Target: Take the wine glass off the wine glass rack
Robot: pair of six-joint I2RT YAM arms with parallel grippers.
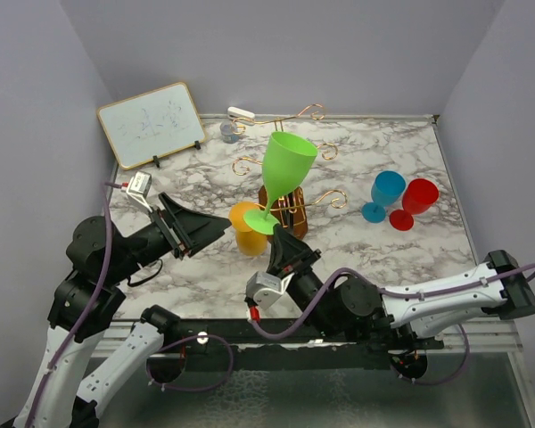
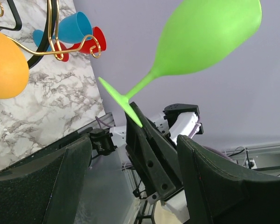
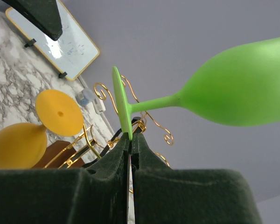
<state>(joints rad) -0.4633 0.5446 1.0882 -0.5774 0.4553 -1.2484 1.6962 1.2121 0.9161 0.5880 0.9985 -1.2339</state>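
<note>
Top external view, count: four glasses, namely one green wine glass [image 1: 288,160], one orange glass [image 1: 247,228], one blue glass [image 1: 388,188], one red glass [image 1: 419,195]; one wine glass rack [image 1: 296,212]; two pincers. Green wine glass: bowl up, tilted, over the rack at desk centre; right pincer [image 1: 283,236] clamped on its foot rim; left pincer [image 1: 205,230] spread wide, empty, beside the orange glass; blue and red near the desk's right edge.

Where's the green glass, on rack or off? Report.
Off. The right gripper holds the green glass by its foot, tilted, clear of the rack.
</note>
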